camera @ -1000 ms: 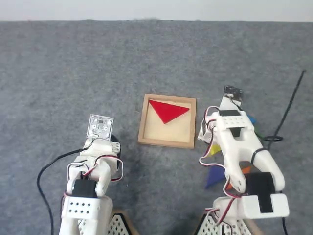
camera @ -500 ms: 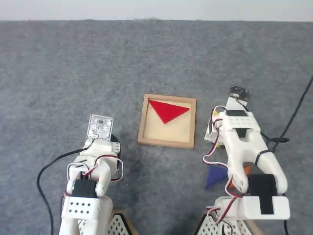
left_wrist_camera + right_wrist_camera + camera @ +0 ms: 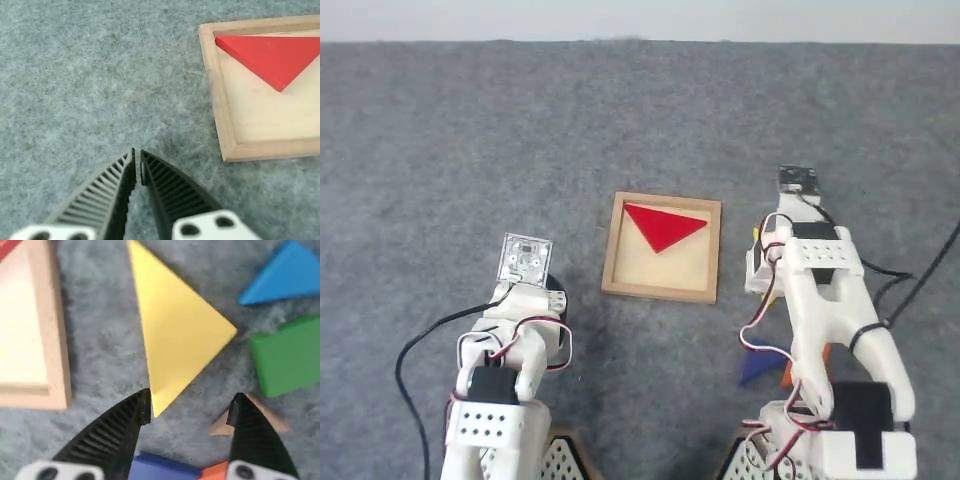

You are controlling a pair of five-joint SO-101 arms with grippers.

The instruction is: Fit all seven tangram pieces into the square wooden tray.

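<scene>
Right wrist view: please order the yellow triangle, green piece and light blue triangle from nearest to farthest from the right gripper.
1. Yellow triangle: its corner lies between the open fingers of the right gripper.
2. Green piece: beside the yellow triangle, away from the tray.
3. Light blue triangle: beyond the green piece, farthest.

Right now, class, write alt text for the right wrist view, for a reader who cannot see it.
The right gripper is open over a grey mat, a corner of a yellow triangle close by one fingertip. A blue piece and a green piece lie to one side of the triangle, the wooden tray's rim to the other.
</scene>
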